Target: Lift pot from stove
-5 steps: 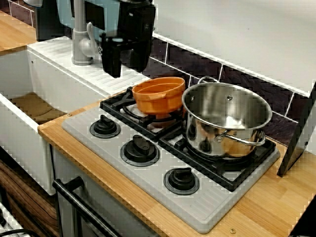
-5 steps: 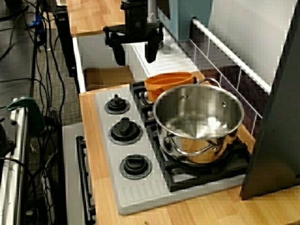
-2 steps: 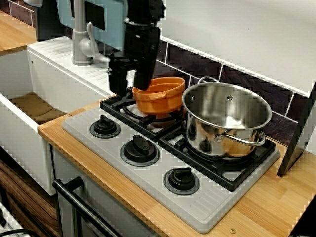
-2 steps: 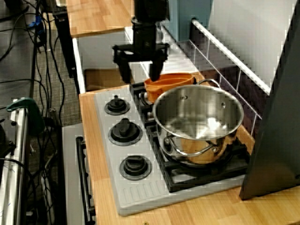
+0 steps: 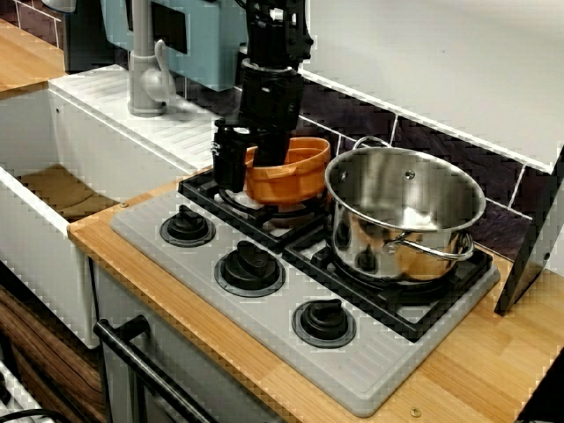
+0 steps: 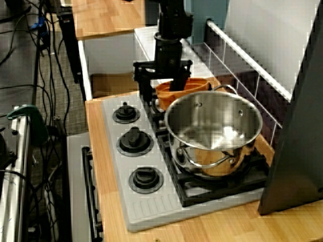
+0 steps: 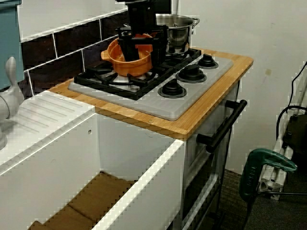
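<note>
1. Gripper (image 5: 250, 164) hangs low over the left rear burner of the stove (image 5: 370, 374), its black fingers spread wide and straddling the near-left wall of the pot (image 5: 295, 172).
2. One finger (image 5: 226, 163) stands outside the orange rim on the left; the other dips inside the bowl, as the view along the counter (image 6: 177, 83) shows.
3. Whether either finger actually touches the plastic cannot be told; the jaws are clearly not closed on it.
4. In the view from the sink side, the pot (image 7: 125, 60) sits on the black burner grate (image 7: 103, 79), seemingly tilted a little, with the gripper (image 7: 139, 48) in front of its rim.
5. Just to the right of the orange pot, close enough to seem touching, stands the steel pot (image 5: 404, 220) on the right rear burner, its loop handle facing the near side.
6. Three black knobs (image 5: 251, 264) run along the stove's front edge, near the viewer.
7. Wooden countertop (image 5: 176, 308) frames the stove, and a white sink (image 5: 53, 203) with a grey tap (image 5: 145, 75) lies to the left.
8. Dark tiles (image 5: 441, 141) back the far wall behind both pots.
</note>
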### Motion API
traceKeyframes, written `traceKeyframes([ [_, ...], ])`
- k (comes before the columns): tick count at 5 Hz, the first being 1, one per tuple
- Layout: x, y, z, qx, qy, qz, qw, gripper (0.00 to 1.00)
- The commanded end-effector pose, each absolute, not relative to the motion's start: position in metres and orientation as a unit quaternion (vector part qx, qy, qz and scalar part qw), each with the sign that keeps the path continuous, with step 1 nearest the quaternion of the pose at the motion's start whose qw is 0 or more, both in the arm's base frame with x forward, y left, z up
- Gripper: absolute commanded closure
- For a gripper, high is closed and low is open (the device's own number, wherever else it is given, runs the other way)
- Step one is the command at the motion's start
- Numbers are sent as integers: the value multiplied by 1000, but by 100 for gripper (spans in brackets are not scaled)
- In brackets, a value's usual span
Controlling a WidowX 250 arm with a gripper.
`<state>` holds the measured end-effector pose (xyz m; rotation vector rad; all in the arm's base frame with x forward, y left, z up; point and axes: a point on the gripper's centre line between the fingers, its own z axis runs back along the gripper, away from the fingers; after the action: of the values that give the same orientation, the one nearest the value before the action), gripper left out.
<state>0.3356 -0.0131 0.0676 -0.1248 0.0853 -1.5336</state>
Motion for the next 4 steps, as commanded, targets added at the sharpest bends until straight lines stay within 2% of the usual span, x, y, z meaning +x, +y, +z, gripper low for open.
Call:
traceKeyframes([
  [1,338,-8,77,-36,9,-643,765,100],
  [4,331,3,104,-38,19,-651,757,100],
])
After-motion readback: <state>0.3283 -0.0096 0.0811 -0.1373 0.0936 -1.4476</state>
